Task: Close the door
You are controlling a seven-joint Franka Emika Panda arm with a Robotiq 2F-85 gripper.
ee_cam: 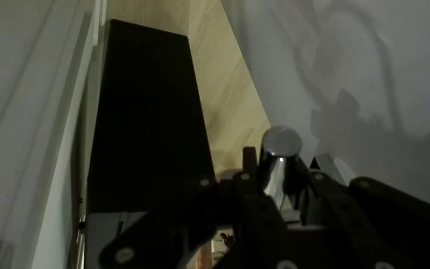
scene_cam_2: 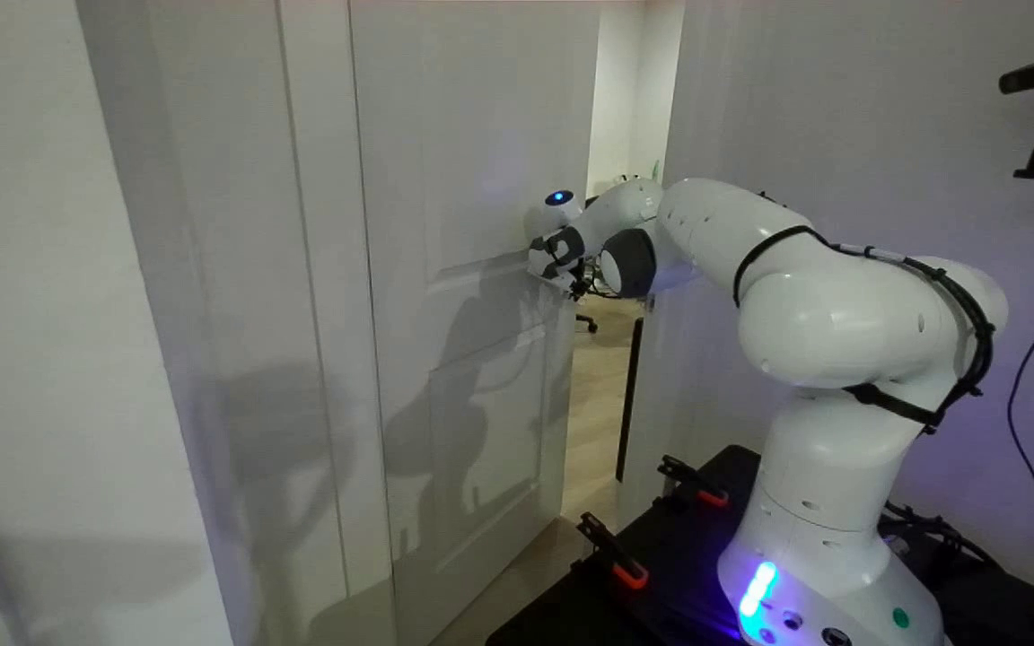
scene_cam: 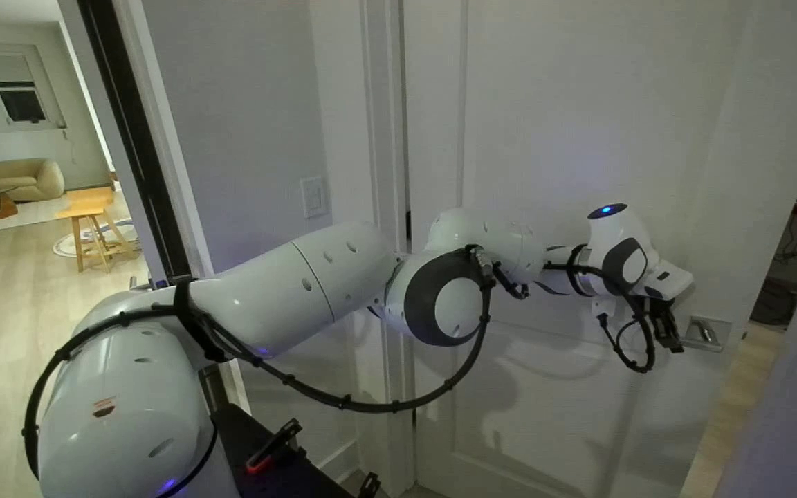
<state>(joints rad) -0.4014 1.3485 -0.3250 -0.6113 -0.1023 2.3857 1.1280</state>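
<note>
The tall white panelled door (scene_cam: 578, 138) stands ajar in both exterior views (scene_cam_2: 481, 135), with a gap beside its handle edge. Its silver lever handle (scene_cam: 703, 332) sits on a rectangular plate near that edge. My black gripper (scene_cam: 670, 339) is at the handle, pointing down and tilted. In the other exterior picture my gripper (scene_cam_2: 578, 289) is small and partly hidden by the arm. In the wrist view the round lever end (ee_cam: 282, 142) lies between the two close-set fingers (ee_cam: 277, 158), which appear shut on it. The finger contact itself is dark.
The white door frame (scene_cam: 385, 207) and a wall switch (scene_cam: 314, 197) are beside the arm. Another room with wooden floor (scene_cam_2: 598, 404) shows through the gap. A black strip (scene_cam_2: 629, 404) stands by the opening. The black base table (scene_cam_2: 562, 610) carries red-and-black clamps (scene_cam_2: 614, 552).
</note>
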